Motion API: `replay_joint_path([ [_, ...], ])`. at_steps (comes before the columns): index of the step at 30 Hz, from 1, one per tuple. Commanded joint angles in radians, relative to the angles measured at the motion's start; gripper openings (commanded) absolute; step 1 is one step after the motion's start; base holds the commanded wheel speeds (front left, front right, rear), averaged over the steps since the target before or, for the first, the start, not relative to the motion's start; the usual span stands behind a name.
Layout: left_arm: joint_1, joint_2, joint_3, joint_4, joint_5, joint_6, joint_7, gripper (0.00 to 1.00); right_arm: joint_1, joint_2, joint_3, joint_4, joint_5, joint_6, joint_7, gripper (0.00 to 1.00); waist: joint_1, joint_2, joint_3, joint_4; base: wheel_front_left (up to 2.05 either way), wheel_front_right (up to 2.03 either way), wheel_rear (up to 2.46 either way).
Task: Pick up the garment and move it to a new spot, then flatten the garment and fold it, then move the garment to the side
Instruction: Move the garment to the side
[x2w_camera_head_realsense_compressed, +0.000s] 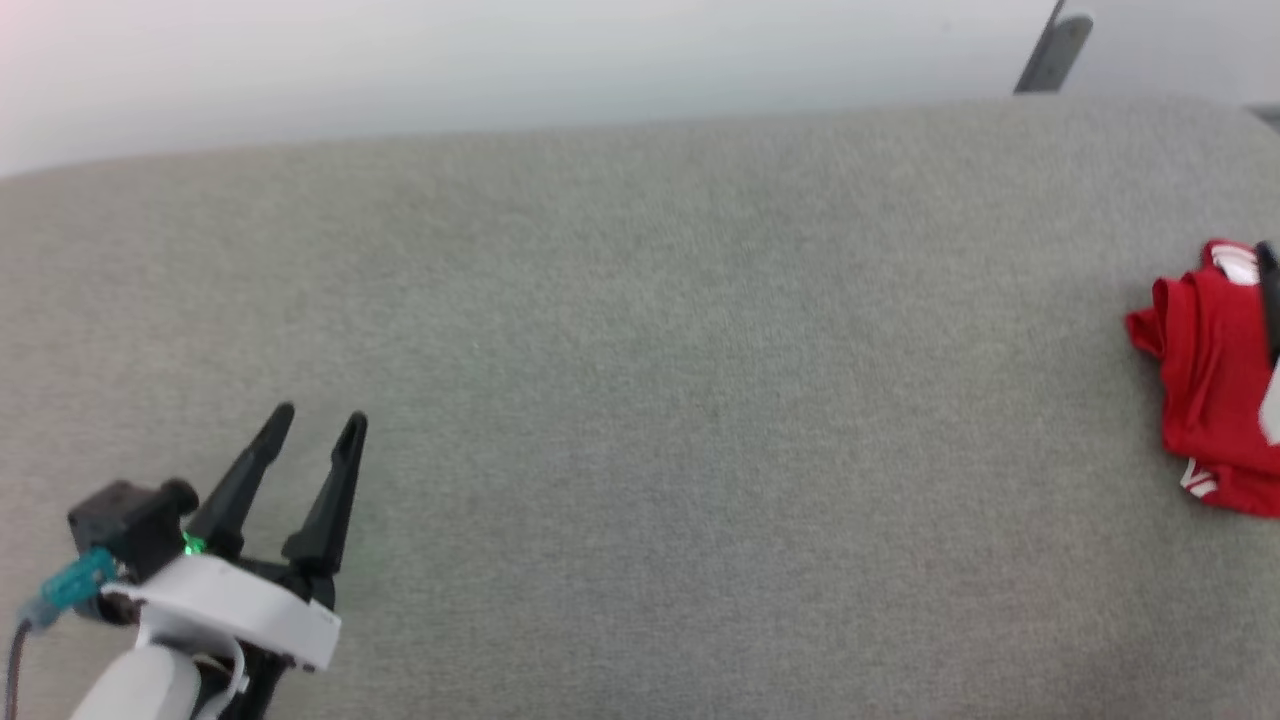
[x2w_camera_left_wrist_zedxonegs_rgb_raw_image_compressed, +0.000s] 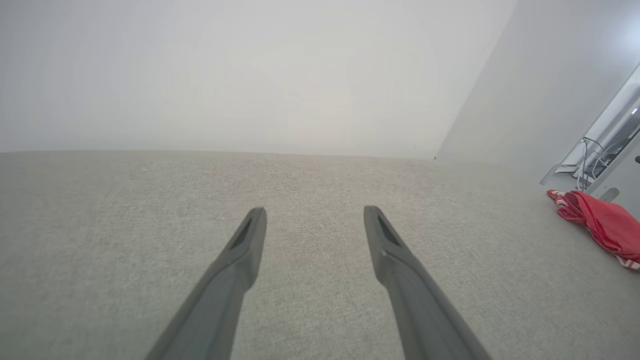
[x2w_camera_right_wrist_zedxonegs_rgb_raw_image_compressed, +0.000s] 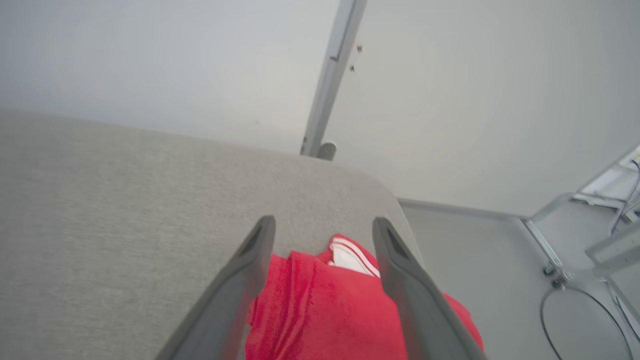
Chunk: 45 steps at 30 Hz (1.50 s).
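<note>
The right gripper (x2w_camera_right_wrist_zedxonegs_rgb_raw_image_compressed: 324, 222) is spread wide, pinching nothing — the red garment (x2w_camera_right_wrist_zedxonegs_rgb_raw_image_compressed: 320, 305) lies folded just beneath, between its fingers (x2w_camera_right_wrist_zedxonegs_rgb_raw_image_compressed: 240, 290). The left gripper (x2w_camera_head_realsense_compressed: 320, 416), spread too, sits well apart from it.

Grey fabric tabletop (x2w_camera_head_realsense_compressed: 640, 400) — metal post (x2w_camera_right_wrist_zedxonegs_rgb_raw_image_compressed: 330, 80) behind.
</note>
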Motion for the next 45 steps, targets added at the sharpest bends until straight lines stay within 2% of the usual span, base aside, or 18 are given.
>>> replay_joint_path([
  [1, 0.032, -0.013, 0.017, 0.002, 0.019, -0.002, 0.001, 1.00, 0.044, 0.012, 0.006, -0.017, 0.017, -0.002, -0.039, 1.00, 0.0000, 0.0000, -0.084, 0.048, 0.00, 0.00, 0.00],
  [8, 0.149, -0.050, 0.123, 0.011, 0.070, -0.001, 0.000, 1.00, 0.220, 0.054, 0.023, -0.112, 0.031, -0.002, -0.157, 1.00, 0.0000, 0.0000, -0.182, 0.085, 0.00, 0.00, 0.00],
  [21, 0.304, -0.103, 0.296, -0.011, 0.211, -0.001, 0.000, 1.00, 0.537, 0.185, -0.127, -0.448, -0.097, -0.002, -0.174, 1.00, 0.0000, 0.0000, -0.237, 0.137, 0.00, 0.00, 0.00],
  [32, 0.382, -0.133, 0.351, -0.053, 0.249, -0.002, 0.000, 1.00, 0.708, 0.268, -0.180, -0.588, -0.169, -0.002, -0.174, 1.00, 0.0000, 0.0000, -0.250, 0.141, 0.00, 0.00, 0.00],
  [45, 0.409, -0.131, 0.339, -0.065, 0.215, -0.002, 0.000, 1.00, 0.822, 0.335, -0.223, -0.678, -0.210, -0.002, -0.174, 1.00, 0.0000, 0.0000, -0.245, 0.126, 0.00, 0.00, 0.00],
])
